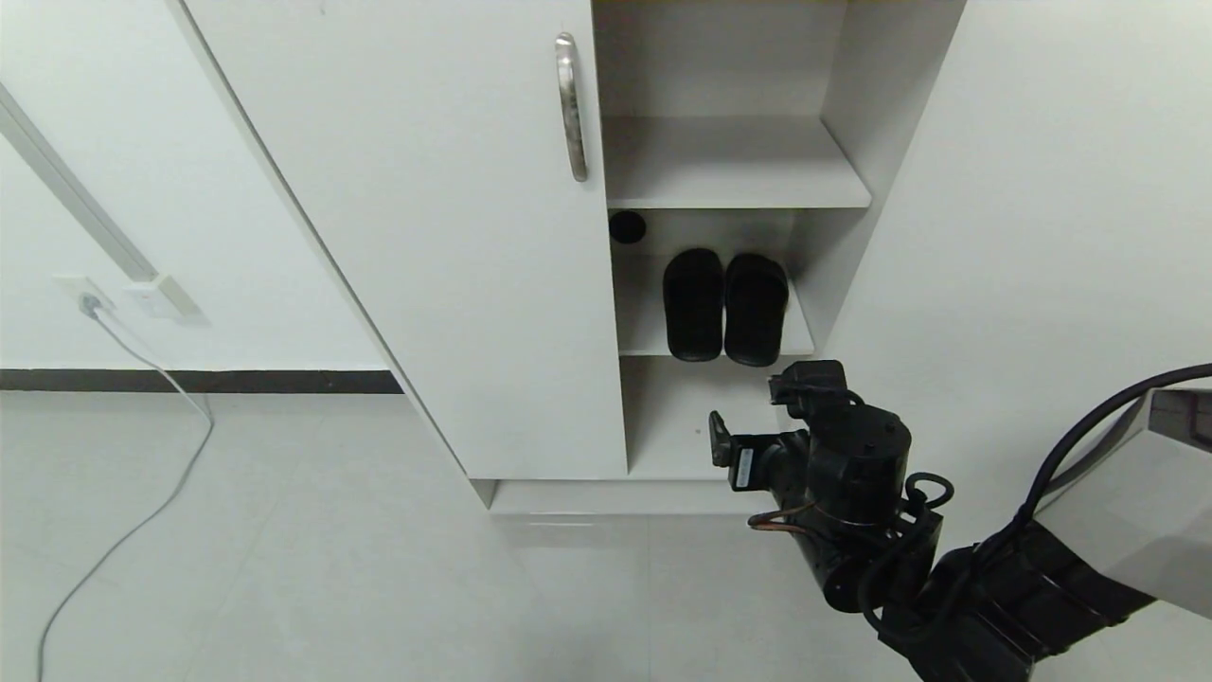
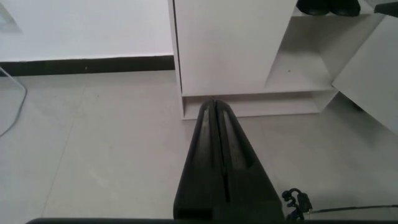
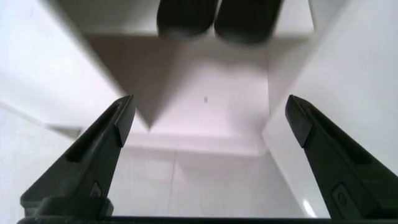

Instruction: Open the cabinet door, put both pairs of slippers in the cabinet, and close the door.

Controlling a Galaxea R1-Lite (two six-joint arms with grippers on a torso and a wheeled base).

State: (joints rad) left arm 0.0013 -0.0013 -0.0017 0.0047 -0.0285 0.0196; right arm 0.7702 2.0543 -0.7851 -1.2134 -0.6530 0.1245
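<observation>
A pair of black slippers [image 1: 725, 305] lies side by side on the middle shelf [image 1: 800, 343] of the white cabinet; their heels also show in the right wrist view [image 3: 217, 15] and the left wrist view [image 2: 328, 6]. The cabinet's right door [image 1: 1042, 237] stands swung open, while the left door [image 1: 426, 237] with its metal handle [image 1: 570, 106] is shut. My right gripper [image 1: 753, 409] hangs open and holds nothing, just in front of the bottom compartment [image 3: 205, 99], below the slippers [image 3: 209, 106]. My left gripper [image 2: 215, 107] is shut on nothing, over the floor in front of the cabinet.
The upper shelf [image 1: 729, 166] is bare. A round dark hole [image 1: 627, 226] marks the cabinet's back wall. A grey cable [image 1: 142, 502] runs from a wall socket [image 1: 87, 301] across the floor at left. A black baseboard [image 1: 189, 381] lines the wall. Tiled floor [image 1: 331, 587] lies open in front.
</observation>
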